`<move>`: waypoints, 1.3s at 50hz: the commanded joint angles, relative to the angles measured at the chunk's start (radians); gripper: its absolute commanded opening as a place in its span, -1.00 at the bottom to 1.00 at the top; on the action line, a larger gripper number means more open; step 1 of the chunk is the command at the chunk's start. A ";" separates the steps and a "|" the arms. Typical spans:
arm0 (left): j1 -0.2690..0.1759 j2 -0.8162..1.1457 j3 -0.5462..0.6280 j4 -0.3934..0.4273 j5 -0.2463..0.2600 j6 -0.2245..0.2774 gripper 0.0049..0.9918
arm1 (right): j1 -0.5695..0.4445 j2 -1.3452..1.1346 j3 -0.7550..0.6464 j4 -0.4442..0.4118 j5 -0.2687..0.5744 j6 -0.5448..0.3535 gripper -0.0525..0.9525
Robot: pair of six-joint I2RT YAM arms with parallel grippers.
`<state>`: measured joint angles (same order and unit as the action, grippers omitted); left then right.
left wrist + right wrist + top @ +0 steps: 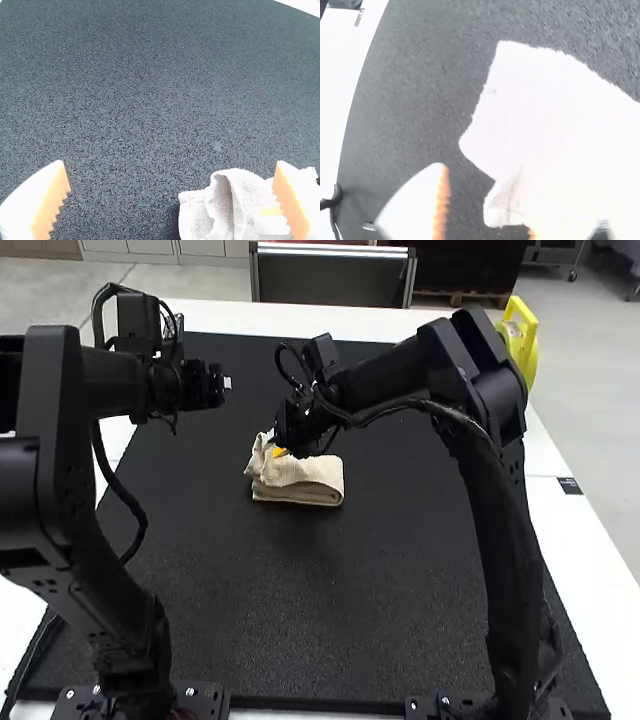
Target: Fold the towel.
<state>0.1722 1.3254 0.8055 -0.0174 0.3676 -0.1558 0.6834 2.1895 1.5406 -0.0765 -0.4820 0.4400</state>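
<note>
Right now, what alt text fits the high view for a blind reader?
A cream towel lies folded in layers on a black mat, its left end rumpled, with the right arm's claw at that end. The left arm's claw hangs over the mat, apart from the towel.

Table (590,570), with mat (330,630) laid on it. On the mat, left of middle and toward the far side: one towel (318,480). At the left, left arm (90,610), its gripper (226,383) above the mat, left of and farther than the towel. At the right, right arm (500,530), reaching across leftward, its gripper (284,448) at the towel's far left part. On the table's right margin, beside the mat: one tag (569,485).
</note>
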 commanded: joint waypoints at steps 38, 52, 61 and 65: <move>0.010 -0.023 -0.008 0.019 0.014 -0.008 0.93 | 0.010 0.010 -0.019 0.014 -0.009 -0.004 -0.94; 0.010 -0.023 -0.008 0.020 0.014 -0.007 0.93 | 0.018 0.064 0.015 0.012 -0.009 -0.007 -0.94; 0.010 -0.023 -0.008 0.022 0.014 -0.007 0.93 | 0.033 0.079 0.033 0.014 -0.009 -0.004 -0.94; 0.012 -0.023 -0.008 0.022 0.014 -0.007 0.93 | 0.045 0.090 0.044 0.014 -0.009 -0.004 -0.94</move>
<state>0.1722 1.3254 0.8055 -0.0040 0.3676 -0.1585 0.6941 2.2772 1.5421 -0.0685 -0.4828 0.4377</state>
